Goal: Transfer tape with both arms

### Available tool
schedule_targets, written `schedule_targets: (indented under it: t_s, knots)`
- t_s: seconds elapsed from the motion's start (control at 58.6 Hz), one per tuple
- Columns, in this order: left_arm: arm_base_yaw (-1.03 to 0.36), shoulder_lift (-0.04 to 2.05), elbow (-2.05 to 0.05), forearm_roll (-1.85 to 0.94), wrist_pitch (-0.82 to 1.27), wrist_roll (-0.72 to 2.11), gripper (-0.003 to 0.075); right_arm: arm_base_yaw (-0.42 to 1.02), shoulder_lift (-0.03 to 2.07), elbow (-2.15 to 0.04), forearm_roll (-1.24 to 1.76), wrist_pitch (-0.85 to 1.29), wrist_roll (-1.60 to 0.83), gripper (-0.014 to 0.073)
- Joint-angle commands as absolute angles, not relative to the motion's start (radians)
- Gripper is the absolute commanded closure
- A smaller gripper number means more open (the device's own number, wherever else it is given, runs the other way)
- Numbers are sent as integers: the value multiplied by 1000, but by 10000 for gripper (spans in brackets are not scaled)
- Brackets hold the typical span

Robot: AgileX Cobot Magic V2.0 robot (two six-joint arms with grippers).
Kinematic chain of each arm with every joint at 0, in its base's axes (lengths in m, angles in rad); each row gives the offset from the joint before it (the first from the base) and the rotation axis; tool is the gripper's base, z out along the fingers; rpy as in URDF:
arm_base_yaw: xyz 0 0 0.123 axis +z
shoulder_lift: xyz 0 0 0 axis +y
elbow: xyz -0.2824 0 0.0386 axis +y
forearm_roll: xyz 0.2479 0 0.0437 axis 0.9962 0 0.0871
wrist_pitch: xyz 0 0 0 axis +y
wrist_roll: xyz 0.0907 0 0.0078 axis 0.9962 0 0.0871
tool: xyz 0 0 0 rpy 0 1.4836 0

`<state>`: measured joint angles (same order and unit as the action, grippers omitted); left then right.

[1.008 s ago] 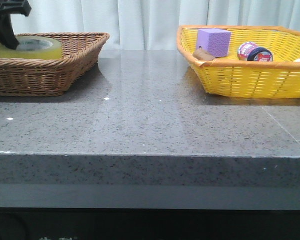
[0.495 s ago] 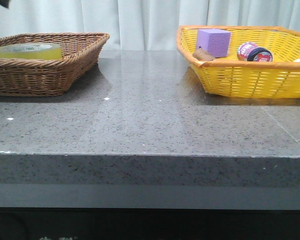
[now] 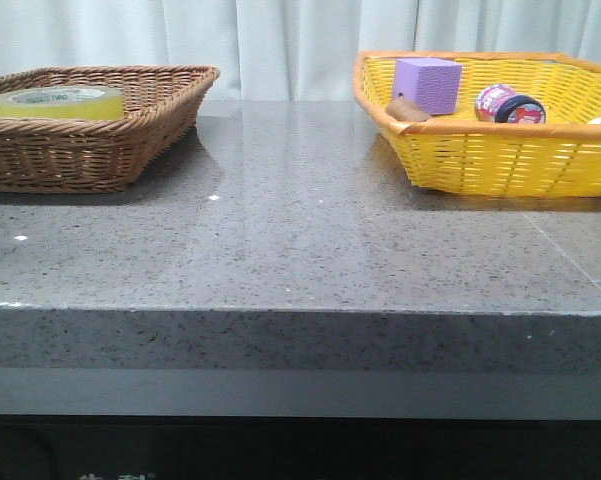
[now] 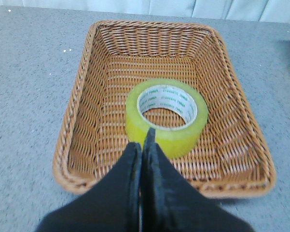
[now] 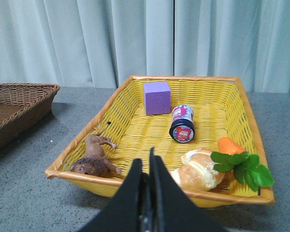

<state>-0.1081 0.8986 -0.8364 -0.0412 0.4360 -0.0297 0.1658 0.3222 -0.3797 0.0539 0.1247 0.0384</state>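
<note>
Behind brown basket (image 3: 100,140) rim, tape (image 3: 56,101) half hidden

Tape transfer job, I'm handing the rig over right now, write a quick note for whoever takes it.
Left gripper: shut, empty, raised above the near end of the brown wicker basket.
Right gripper: shut, empty, hanging near the front rim of the yellow woven basket.
Tape: the wide roll of translucent yellow packing tape lies flat on the brown wicker basket's floor, free of both grippers.
The yellow woven basket holds a purple cube, a small pink-and-black round container, a brown toy lion, a bread roll and a toy carrot.
Done: tape sits in the brown basket, which looks like the end of the transfer.
Left: probably nothing; confirm and park the arms.
</note>
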Motion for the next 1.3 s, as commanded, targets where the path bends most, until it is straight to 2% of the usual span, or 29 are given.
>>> schedule_targets:
  t_s: [0.0,0.273,0.427,0.905,1.281]
  knots:
    - [-106,796,-805,-50,355,-37,740,161,327,-408,48,37,32,683]
    - [-106,436,-622,-52,395,-37,740,161,327,-408,48,37,32,683]
    - [-106,302,-573,-52,397,-37,740,161,327,-408,48,37,32,683]
    - [-106,268,-565,-52,380,-37,740,161,327,-408,48,37,32,683]
    - [-103,46,-349,-52,365,-37,740,161,327,-408,48,37,32,683]
